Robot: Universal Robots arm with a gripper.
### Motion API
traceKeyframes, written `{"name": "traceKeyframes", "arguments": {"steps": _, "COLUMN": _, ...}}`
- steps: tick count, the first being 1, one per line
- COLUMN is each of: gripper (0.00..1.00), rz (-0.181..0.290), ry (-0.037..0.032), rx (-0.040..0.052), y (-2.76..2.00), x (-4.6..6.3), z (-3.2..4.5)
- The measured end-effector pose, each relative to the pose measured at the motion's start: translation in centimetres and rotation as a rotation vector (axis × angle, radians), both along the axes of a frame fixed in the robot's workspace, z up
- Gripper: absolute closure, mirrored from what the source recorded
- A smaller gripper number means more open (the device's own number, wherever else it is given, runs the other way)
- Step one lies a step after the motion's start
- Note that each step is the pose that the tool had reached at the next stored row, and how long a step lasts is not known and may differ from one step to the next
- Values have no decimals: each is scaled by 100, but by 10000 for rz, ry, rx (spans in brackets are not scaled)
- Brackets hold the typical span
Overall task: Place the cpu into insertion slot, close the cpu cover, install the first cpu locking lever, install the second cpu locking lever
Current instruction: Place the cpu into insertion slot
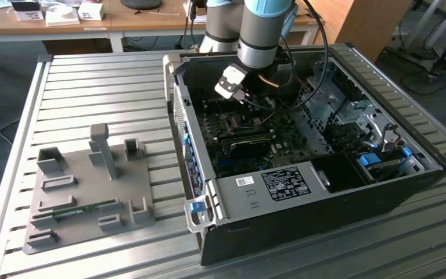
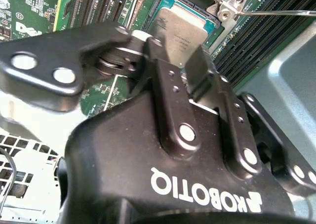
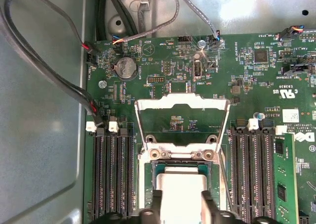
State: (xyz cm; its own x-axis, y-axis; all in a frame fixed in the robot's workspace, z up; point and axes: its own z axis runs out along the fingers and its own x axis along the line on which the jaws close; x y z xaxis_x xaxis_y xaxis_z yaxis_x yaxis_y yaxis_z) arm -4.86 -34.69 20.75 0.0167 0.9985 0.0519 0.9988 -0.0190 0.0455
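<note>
The arm (image 1: pixel 258 35) reached down into the open computer case (image 1: pixel 324 221), which lay on the slatted metal worktop (image 1: pixel 91 93) beside a grey fixture tray (image 1: pixel 91 186). In the first wrist view the tool (image 3: pixel 181 201) was open over the cpu (image 3: pixel 180 189), one finger (image 3: pixel 157 204) near each side edge. The chip sat at the insertion slot (image 3: pixel 157 169) on the green motherboard (image 3: pixel 163 75); whether it was fully seated I couldn't tell. The cpu cover (image 3: pixel 181 103) stood swung open, just beyond the slot.
</note>
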Motion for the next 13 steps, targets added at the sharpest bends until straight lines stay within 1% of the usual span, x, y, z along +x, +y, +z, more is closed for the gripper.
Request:
{"name": "traceKeyframes", "arguments": {"steps": 1, "gripper": 59, "rz": 0, "ry": 0, "rx": 0, "y": 0, "x": 0, "z": 0}}
{"name": "traceKeyframes", "arguments": {"steps": 2, "gripper": 59, "rz": 0, "ry": 0, "rx": 0, "y": 0, "x": 0, "z": 0}}
{"name": "traceKeyframes", "arguments": {"steps": 4, "gripper": 71, "rz": 0, "ry": 0, "rx": 0, "y": 0, "x": 0, "z": 1}}
{"name": "traceKeyframes", "arguments": {"steps": 5, "gripper": 71, "rz": 0, "ry": 0, "rx": 0, "y": 0, "x": 0, "z": 1}}
{"name": "traceKeyframes", "arguments": {"steps": 7, "gripper": 82, "rz": 0, "ry": 0, "rx": 0, "y": 0, "x": 0, "z": 1}}
{"name": "traceKeyframes", "arguments": {"steps": 8, "gripper": 82, "rz": 0, "ry": 0, "rx": 0, "y": 0, "x": 0, "z": 2}}
{"name": "traceKeyframes", "arguments": {"steps": 9, "gripper": 88, "rz": 0, "ry": 0, "rx": 0, "y": 0, "x": 0, "z": 2}}
{"name": "traceKeyframes", "arguments": {"steps": 13, "gripper": 89, "rz": 0, "ry": 0, "rx": 1, "y": 0, "x": 0, "z": 2}}
